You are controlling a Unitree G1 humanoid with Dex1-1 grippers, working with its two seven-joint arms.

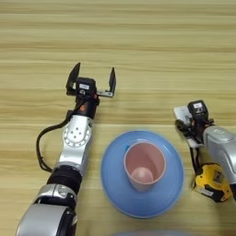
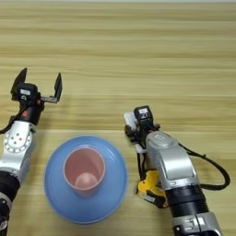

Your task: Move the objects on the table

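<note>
While pink plastic cup sits upright on round blue plate, left jaws spread; right jaws unclear

Left gripper hovers with jaws spread wide; right gripper reaches forward, low.

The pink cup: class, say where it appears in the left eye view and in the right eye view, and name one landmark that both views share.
Left eye view: the pink cup stands upright right of centre, low in the picture.
Right eye view: the same cup sits left of centre, low in the picture.
Shared landmark: the light-blue plate it stands on, with the yellow-black tape measure to the plate's right.
</note>
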